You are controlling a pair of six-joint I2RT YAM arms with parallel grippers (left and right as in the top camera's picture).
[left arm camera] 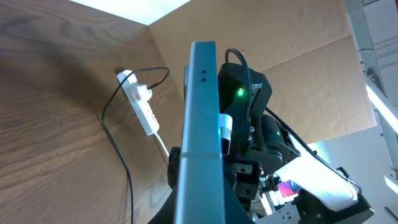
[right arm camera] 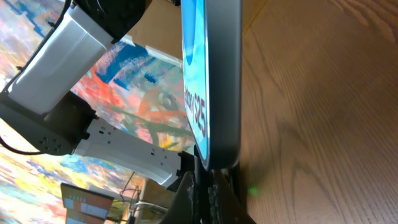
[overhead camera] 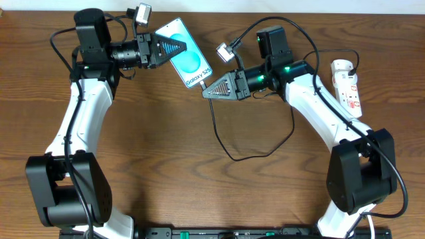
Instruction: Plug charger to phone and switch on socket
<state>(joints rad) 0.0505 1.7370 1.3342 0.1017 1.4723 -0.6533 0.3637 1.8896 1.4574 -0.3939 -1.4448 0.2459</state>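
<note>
Overhead view, from the left side of the frame: the left gripper [overhead camera: 178,47] is clamped on the upper-left end of the phone [overhead camera: 189,63], its fingers closed over the edges. The phone is carried slantwise above the table [overhead camera: 166,153], turquoise screen up and its lettered lower end pointing towards the centre. Just right of that end sits the right gripper [overhead camera: 207,91], fingers pinched together at the phone's bottom edge. The charger [overhead camera: 214,123] runs out from between its fingertips, drops down the middle of the frame, loops low and climbs back up under the right arm. The plug tip sticks out from the fingers towards the phone's bottom edge, so the gripper appears to be holding it, but whether the tip has entered the port cannot be told. The right wrist view shows only the phone's bottom end right against the fingertips, touching or nearly so. At the far right edge, well apart from both grippers, the socket [overhead camera: 348,85] lies on the table; the left wrist view shows it in the upper left beyond the edge-on phone. The position of its red switches is too small to read. The step in hand looks like mating plug to phone. The next move calls for a straight push along the phone's length while the left grip holds firm, as a tilted tip could skid off the port. After that a free gripper has to reach the socket's switch.
</note>
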